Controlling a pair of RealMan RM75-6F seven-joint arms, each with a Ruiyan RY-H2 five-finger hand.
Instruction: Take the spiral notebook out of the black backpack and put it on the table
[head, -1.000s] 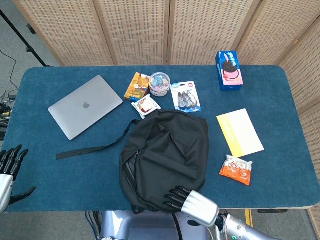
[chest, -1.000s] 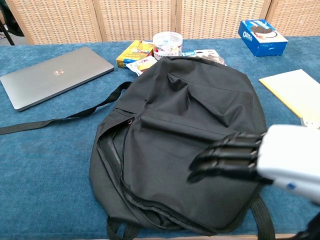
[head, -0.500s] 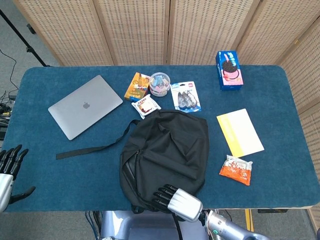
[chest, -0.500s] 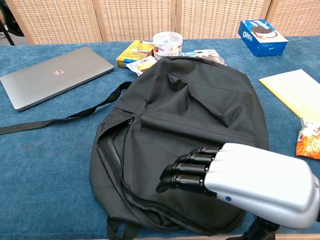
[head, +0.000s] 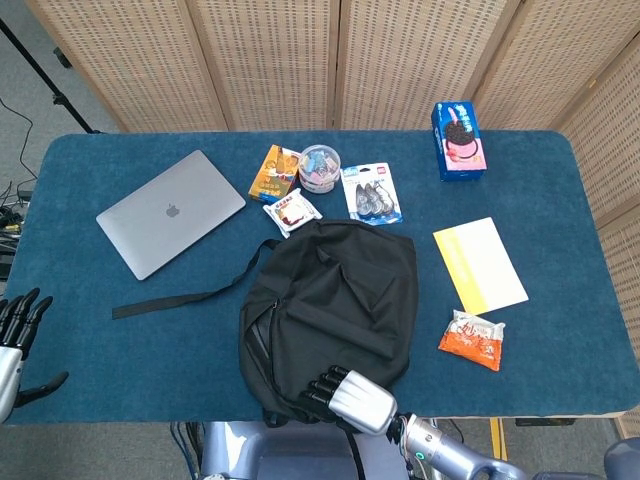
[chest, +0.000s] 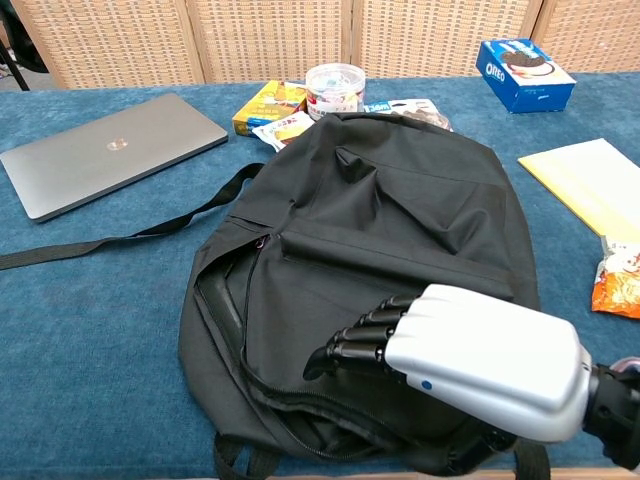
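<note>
1. Black backpack (head: 335, 305) lies flat at table centre, long axis running roughly 12 to 6 o'clock, its zip opening (chest: 300, 400) along the near edge, partly parted.
2. Spiral notebook: not visible in either view; judged to be inside the bag. Its orientation cannot be told.
3. Right hand (chest: 450, 355) sits over the bag's near corner, fingers (chest: 345, 345) curled and pointing toward 9 o'clock, resting on the fabric just above the zip. It appears to hold nothing, though whether it pinches cloth cannot be told.
4. Left hand (head: 15, 335) hangs off the table's 8 o'clock corner, fingers spread, empty, well apart from the bag.
5. Judgement: the right hand is nearer; the opening lies just toward 6 o'clock of its fingertips.
</note>
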